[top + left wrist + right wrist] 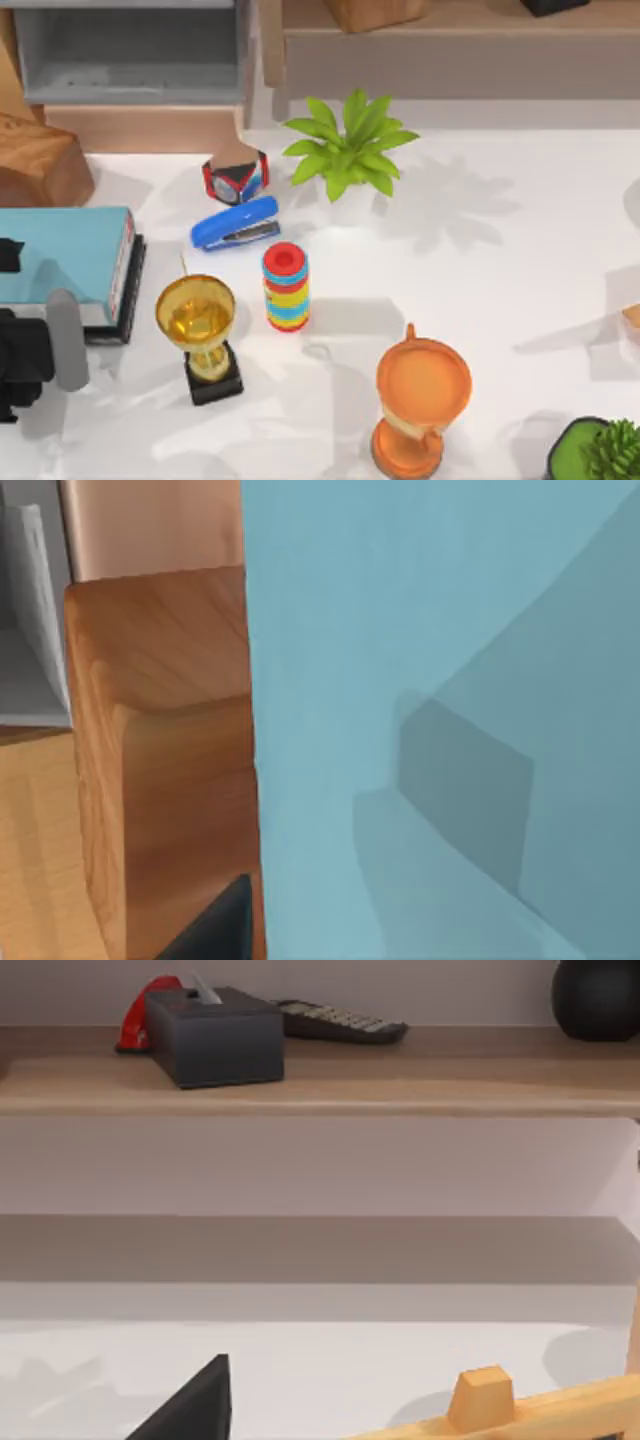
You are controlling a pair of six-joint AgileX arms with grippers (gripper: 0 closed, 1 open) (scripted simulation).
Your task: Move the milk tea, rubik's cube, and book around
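Observation:
The book (62,252), thick with a light-blue cover and white page edges, lies flat at the table's left edge on top of a thin black book (128,300). My left gripper (8,256) hangs over the book's left part, and the left arm's dark body lies just in front of it. In the left wrist view the blue cover of the book (440,700) is very close, beside a wooden block (165,760). The rubik's cube is behind the blue stapler. A dark fingertip (192,1408) of my right gripper faces a shelf over bare table.
The rubik's cube, blue stapler (236,226), striped ring stack (286,288), gold trophy (199,335), orange trophy (421,402) and leafy plant (348,146) crowd the middle. A wooden block (40,165) sits behind the book. Open tabletop lies to the right.

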